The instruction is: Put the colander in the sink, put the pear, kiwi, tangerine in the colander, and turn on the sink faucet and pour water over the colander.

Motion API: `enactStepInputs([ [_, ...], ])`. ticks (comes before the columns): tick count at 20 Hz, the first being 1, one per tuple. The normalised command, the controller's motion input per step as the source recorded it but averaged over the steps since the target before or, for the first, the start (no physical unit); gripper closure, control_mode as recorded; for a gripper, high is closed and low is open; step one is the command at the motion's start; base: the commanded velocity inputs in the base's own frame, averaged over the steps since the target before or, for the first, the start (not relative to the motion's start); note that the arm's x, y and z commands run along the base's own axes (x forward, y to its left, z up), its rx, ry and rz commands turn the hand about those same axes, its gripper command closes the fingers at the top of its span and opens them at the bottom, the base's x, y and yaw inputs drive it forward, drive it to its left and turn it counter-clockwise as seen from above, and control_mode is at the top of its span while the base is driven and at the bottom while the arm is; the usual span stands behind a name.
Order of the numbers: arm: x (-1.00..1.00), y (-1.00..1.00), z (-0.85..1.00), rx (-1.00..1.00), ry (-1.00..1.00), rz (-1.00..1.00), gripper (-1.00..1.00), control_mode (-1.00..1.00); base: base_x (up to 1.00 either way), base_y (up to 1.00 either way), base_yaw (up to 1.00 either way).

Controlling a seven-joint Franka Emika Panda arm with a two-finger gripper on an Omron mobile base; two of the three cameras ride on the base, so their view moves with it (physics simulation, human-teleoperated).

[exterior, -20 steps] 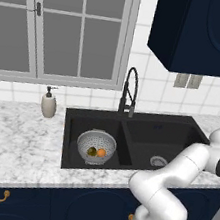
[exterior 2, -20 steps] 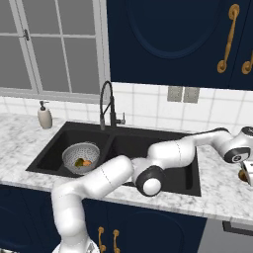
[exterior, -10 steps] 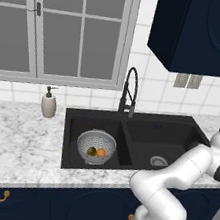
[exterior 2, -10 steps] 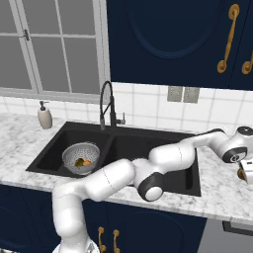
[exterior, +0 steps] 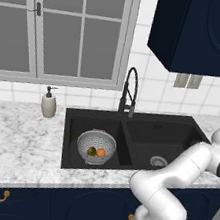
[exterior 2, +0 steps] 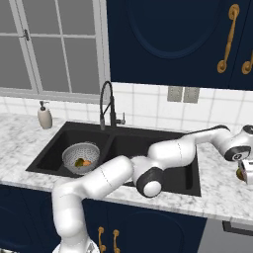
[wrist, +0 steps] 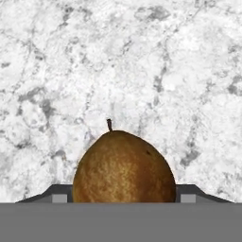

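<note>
Pear (wrist: pixel 124 166) between the fingers (wrist: pixel 59 194), stem toward 12 o'clock in the hand view, long axis along the gripper's (exterior 2: pixel 245 174) reach; whether clamped or merely straddled, cannot tell. Brown, russet, matte skin over veined white marble counter (wrist: pixel 142 56). In the base views, perforated steel colander (exterior 2: pixel 81 158) sits in the black sink's (exterior 2: pixel 123 129) left basin, tangerine (exterior 2: pixel 87 162) and a dark olive fruit (exterior 2: pixel 78 161) inside.

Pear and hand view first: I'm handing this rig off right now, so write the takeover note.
Gripper: the pear sits between its fingers over the marble counter, right of the sink; a firm grip cannot be confirmed.
Colander is in the left basin, holding the tangerine and a dark green fruit.
Faucet shows no water.
Done: colander placed, two fruits in.
Left: carry the pear to the colander, turn on the faucet, rinse.
</note>
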Motion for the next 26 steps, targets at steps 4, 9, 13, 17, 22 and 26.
enactStepInputs([
  [4, -0.36, 0.49, 0.05, 0.02, 0.0, 0.0, 1.0, -1.0, 0.0, 0.0, 0.0],
  [9, -0.37, 0.61, -0.03, 0.0, -0.09, 0.0, 1.0, -1.0, 0.0, 0.0, 0.0],
  [13, -0.41, 0.79, -0.15, -0.01, -0.29, 0.0, 1.0, -1.0, 0.0, 0.0, 0.0],
  [17, -0.46, 0.86, -0.09, -0.1, -0.3, 0.0, 1.0, -1.0, 0.0, 0.0, 0.0],
  [22, -0.4, 0.87, 0.01, -0.14, -0.04, 0.0, 1.0, -1.0, 0.0, 0.0, 0.0],
  [26, -0.25, 0.85, 0.2, -0.03, 0.03, 0.0, 1.0, -1.0, 0.0, 0.0, 0.0],
])
